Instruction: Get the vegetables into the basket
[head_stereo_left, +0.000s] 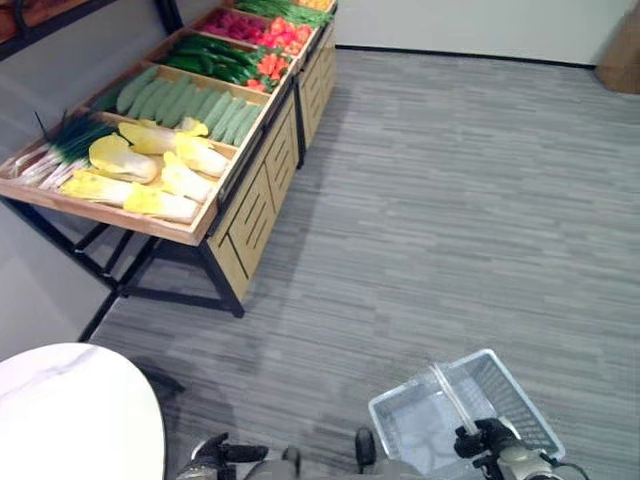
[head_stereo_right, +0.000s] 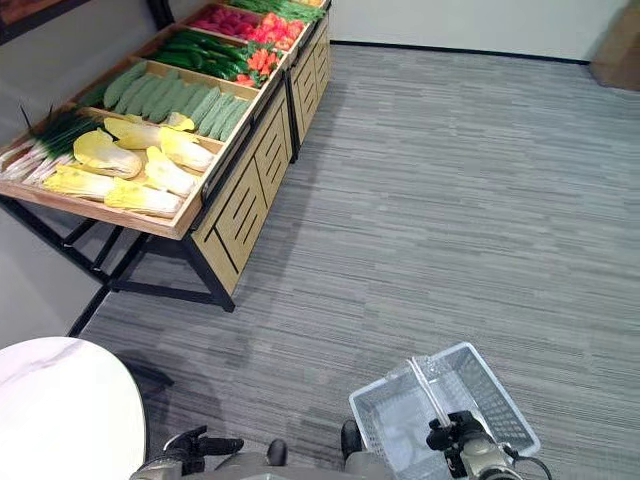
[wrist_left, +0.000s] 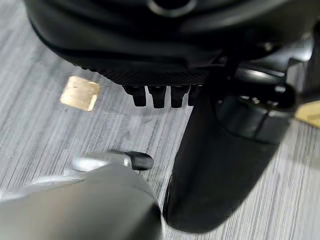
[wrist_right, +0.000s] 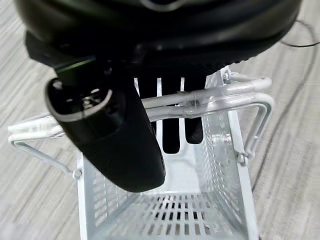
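The vegetables lie on a wooden display stand (head_stereo_left: 250, 200) at the upper left: pale yellow cabbages (head_stereo_left: 150, 170), green onions (head_stereo_left: 60, 145), light green cucumbers (head_stereo_left: 190, 100), dark green peppers (head_stereo_left: 215, 55) and red ones (head_stereo_left: 275, 65) further back. A white plastic basket (head_stereo_left: 500, 385) hangs low at the lower right, over the carpet and far from the stand. It is empty. My right hand (head_stereo_left: 485, 440) has its fingers (wrist_right: 170, 135) curled under the basket's two handles (wrist_right: 225, 92). My left hand (head_stereo_left: 215, 455) is at the bottom edge, fingers straight and holding nothing, thumb (wrist_left: 220, 165) standing out.
A round white table (head_stereo_left: 70, 410) takes up the lower left corner. Grey striped carpet (head_stereo_left: 450, 200) stretches between me and the stand. A brown box (head_stereo_left: 622, 50) stands by the far wall at the upper right. A tan patch (wrist_left: 80, 92) lies on the floor.
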